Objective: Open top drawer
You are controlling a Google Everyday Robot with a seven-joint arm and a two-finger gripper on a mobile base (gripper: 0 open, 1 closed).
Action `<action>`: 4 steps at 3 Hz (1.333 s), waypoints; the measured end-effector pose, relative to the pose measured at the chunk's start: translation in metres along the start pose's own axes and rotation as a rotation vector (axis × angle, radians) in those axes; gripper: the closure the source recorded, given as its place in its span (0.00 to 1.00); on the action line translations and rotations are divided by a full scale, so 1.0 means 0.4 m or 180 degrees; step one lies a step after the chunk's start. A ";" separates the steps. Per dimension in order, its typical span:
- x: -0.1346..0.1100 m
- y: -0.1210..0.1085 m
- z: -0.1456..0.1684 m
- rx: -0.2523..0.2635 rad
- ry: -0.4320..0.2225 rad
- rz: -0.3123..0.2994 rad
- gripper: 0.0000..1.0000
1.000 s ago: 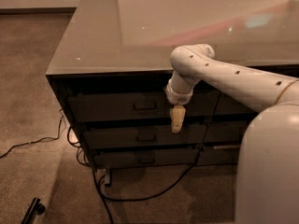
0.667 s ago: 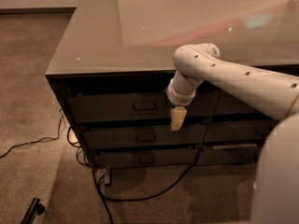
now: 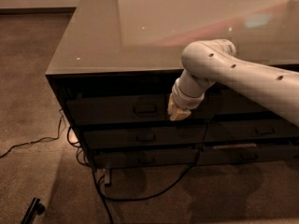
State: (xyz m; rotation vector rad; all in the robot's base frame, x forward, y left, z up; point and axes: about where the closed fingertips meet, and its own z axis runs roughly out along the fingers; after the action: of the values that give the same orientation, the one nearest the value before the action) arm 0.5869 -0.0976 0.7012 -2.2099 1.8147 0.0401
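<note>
Cabinet (image 3: 93, 55) with a glossy, flat grey top is standing on a brown floor (image 3: 28, 101). The top drawer (image 3: 107, 111), dark and flat-fronted with a small bar handle (image 3: 145, 108), is sitting just under that top. A smooth white arm (image 3: 243, 73) is ending in a beige gripper (image 3: 179, 112), just right of the handle; whether it is parted or closed is unclear. It is sitting higher than a second ago. Black cables (image 3: 140, 195) are trailing across the floor.

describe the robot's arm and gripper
The arm is smooth off-white, built of rounded tubular segments with small dark dots along the shell. Its small cream-coloured gripper is in front of the top drawer, just right of the handle.
</note>
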 end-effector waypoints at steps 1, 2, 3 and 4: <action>0.000 0.002 -0.004 0.0006 0.0005 -0.0002 0.65; 0.001 -0.004 -0.006 0.0058 -0.0042 -0.0001 0.42; 0.015 -0.039 -0.020 0.0184 -0.0068 0.0028 0.19; 0.032 -0.082 -0.028 0.0284 -0.0055 0.0065 0.00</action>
State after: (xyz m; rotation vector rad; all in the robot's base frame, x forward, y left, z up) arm 0.6196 -0.1068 0.7160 -2.1237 1.7942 -0.0172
